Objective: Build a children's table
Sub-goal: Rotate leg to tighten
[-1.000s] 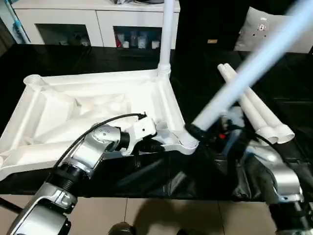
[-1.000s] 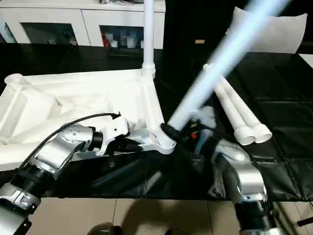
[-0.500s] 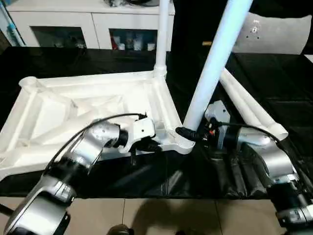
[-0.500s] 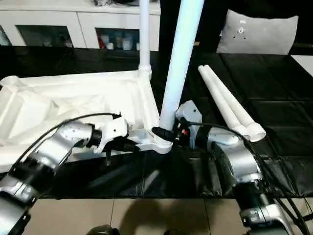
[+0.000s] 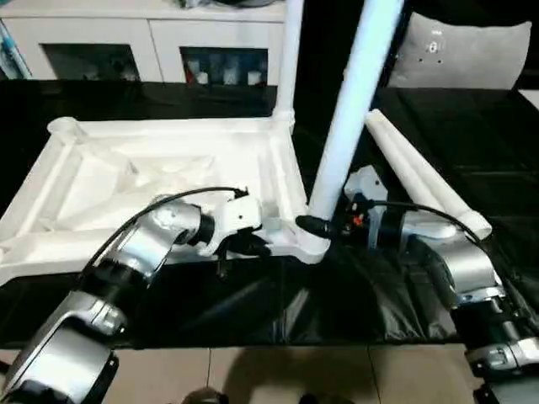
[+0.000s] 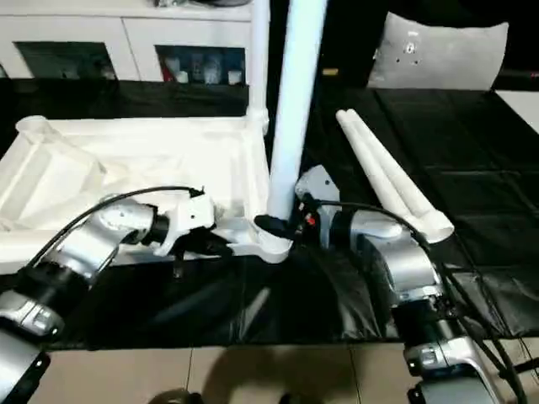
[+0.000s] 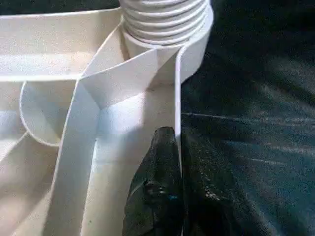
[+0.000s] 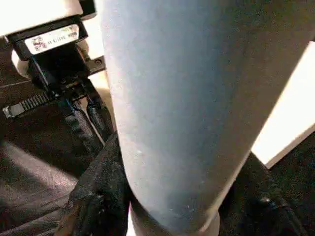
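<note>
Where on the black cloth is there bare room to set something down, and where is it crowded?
Free: the black cloth between the upturned table top and the cabinet, and right of the two loose legs. Crowded: the near corner, where the right gripper holds a leg beside the left gripper.

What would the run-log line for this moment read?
stage: second leg into near corner socket | right end effector: shut on leg, near upright | left end effector: shut on table top rim | spare legs: lying on the black cloth

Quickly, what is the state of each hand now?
Left hand: closed on the table top's edge wall.
Right hand: holding the upright leg.
</note>
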